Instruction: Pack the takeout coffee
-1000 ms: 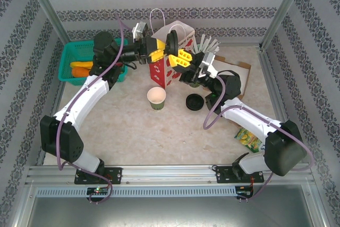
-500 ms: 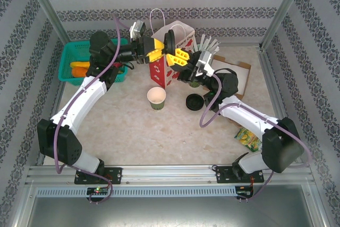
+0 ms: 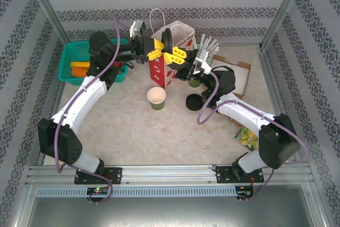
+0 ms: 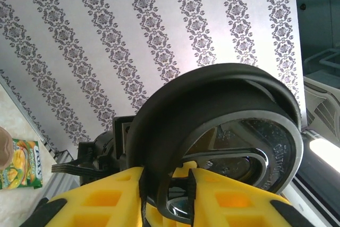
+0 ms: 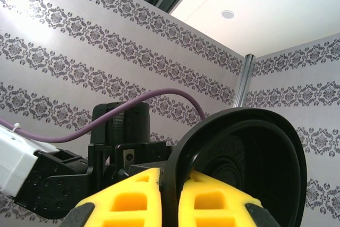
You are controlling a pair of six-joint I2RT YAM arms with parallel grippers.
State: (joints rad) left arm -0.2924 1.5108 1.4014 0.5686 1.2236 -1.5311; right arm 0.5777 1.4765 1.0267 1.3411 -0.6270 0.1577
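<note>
The takeout coffee cup (image 3: 156, 98) stands on the table mid-left, green outside and cream inside, with no lid on it. A round black lid (image 3: 167, 40) is held on edge in the air above it, in front of the red-and-white paper bag (image 3: 159, 71). My left gripper (image 3: 158, 52) is closing on the lid's rim from the left, and the rim (image 4: 212, 110) sits between its yellow fingers (image 4: 101, 200). My right gripper (image 3: 171, 56) is shut on the same lid (image 5: 249, 152) from the right.
A second black lid (image 3: 193, 101) lies on the table right of the cup. A green basket (image 3: 79, 59) with orange items stands at the back left. An open cardboard box (image 3: 239, 70) sits at the back right, and a yellow-green snack packet (image 3: 247, 137) lies near the right arm.
The right gripper carried the lid slightly to the left toward the left gripper. The left gripper's fingers are closing around the lid's rim.
</note>
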